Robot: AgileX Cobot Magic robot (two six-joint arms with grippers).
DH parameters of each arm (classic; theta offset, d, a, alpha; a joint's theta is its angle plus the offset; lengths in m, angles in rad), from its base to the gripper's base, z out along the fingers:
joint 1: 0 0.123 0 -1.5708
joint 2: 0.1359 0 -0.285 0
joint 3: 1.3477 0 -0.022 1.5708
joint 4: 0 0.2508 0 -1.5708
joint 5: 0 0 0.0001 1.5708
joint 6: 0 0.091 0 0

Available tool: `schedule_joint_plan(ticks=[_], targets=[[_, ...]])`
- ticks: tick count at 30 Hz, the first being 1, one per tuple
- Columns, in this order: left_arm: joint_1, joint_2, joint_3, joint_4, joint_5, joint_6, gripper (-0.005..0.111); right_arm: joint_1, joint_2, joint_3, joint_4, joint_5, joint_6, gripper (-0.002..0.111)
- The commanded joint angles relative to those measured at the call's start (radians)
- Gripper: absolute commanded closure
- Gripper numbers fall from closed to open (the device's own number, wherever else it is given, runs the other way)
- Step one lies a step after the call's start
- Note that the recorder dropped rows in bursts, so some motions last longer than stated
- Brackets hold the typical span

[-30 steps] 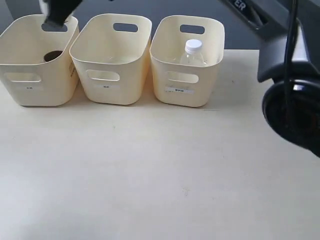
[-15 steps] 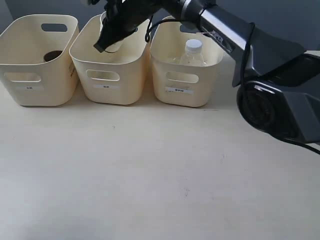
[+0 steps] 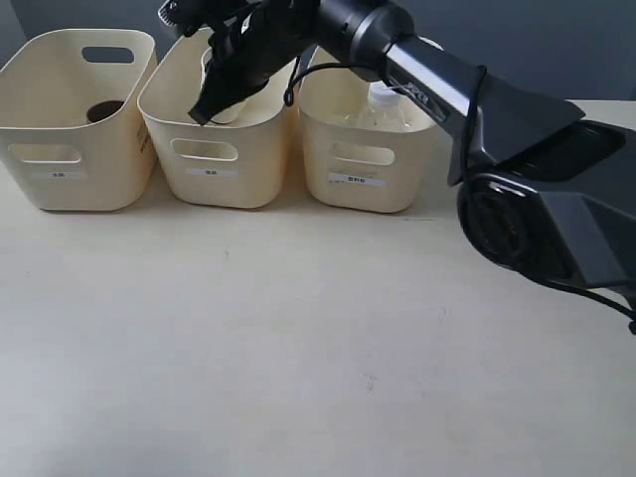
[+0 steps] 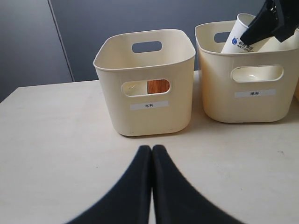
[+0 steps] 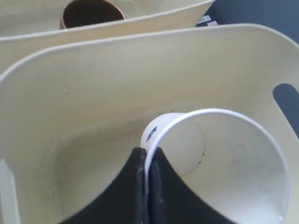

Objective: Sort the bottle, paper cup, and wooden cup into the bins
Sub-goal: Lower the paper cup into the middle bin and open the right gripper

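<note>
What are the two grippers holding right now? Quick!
Left gripper: jaws closed, holding nothing.
Right gripper: jaws closed on the rim of the paper cup, partly inside the middle bin.

Count, per kind: bins x3, alike: left bin [image 3: 109, 171], mid bin [image 3: 250, 171], right bin [image 3: 409, 171]. Qty 1 bottle [image 3: 381, 111]. Qty 1 paper cup [image 4: 239, 41]. Qty 1 wooden cup [image 3: 102, 111]. Cups total 2. Grippers x2: left gripper [image 4: 152, 149], right gripper [image 5: 147, 153].

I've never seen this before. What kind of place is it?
Probably a robot test lab: a plain table, three labelled bins, and the right gripper holding a paper cup.
</note>
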Motion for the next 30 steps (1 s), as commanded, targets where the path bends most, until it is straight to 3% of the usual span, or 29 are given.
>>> schedule_joint_plan(ticks=[1,7,13,15,28,30], targets=[[-0.003,0.003,-0.001,0.002,-0.014,-0.003,0.107,-0.006,0.016,0.004,-0.038,0.026,0.001,0.109],[-0.003,0.003,-0.001,0.002,-0.014,-0.003,0.107,-0.006,0.020,0.004,-0.054,0.030,0.001,0.107],[-0.003,0.003,-0.001,0.002,-0.014,-0.003,0.107,-0.006,0.020,0.004,-0.090,0.035,0.054,0.080],[-0.003,0.003,-0.001,0.002,-0.014,-0.003,0.107,-0.006,0.020,0.004,-0.090,0.033,0.059,0.076],[-0.003,0.003,-0.001,0.002,-0.014,-0.003,0.107,-0.006,-0.037,0.004,-0.090,0.063,0.114,0.076],[-0.003,0.003,-0.001,0.002,-0.014,-0.003,0.107,-0.006,-0.069,0.004,-0.090,0.088,0.126,0.086]])
